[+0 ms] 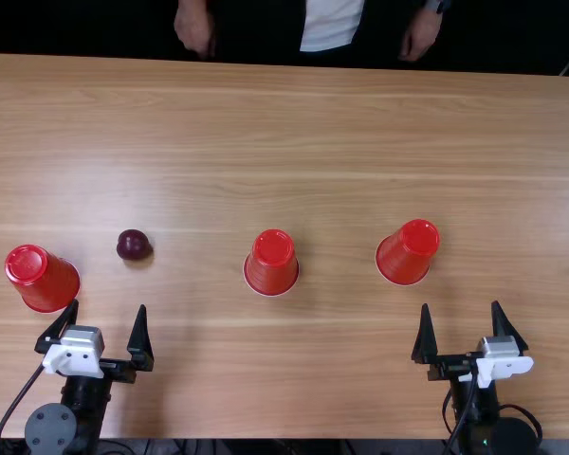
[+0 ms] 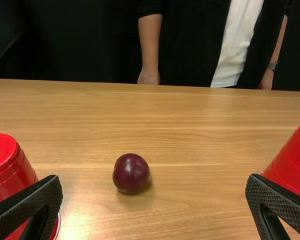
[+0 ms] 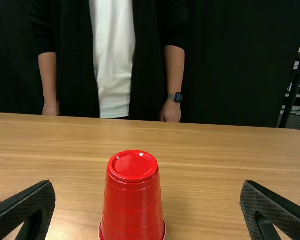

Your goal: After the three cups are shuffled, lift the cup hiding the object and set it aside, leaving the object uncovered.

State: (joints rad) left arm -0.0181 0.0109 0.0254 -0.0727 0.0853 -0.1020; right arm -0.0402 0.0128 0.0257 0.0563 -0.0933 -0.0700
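Three red cups stand upside down in a row: one at the left [image 1: 41, 277], one in the middle [image 1: 271, 262] and one at the right [image 1: 409, 251]. A dark red ball [image 1: 133, 245] lies uncovered on the table between the left and middle cups. My left gripper [image 1: 104, 330] is open near the front edge, just in front of the ball [image 2: 131, 173], with the left cup [image 2: 7, 172] beside one finger. My right gripper [image 1: 463, 332] is open near the front edge, facing the right cup [image 3: 132, 197].
A person stands at the table's far side [image 1: 332, 24], hands hanging at the far edge, touching nothing. The wooden table [image 1: 294, 142] is bare beyond the cups.
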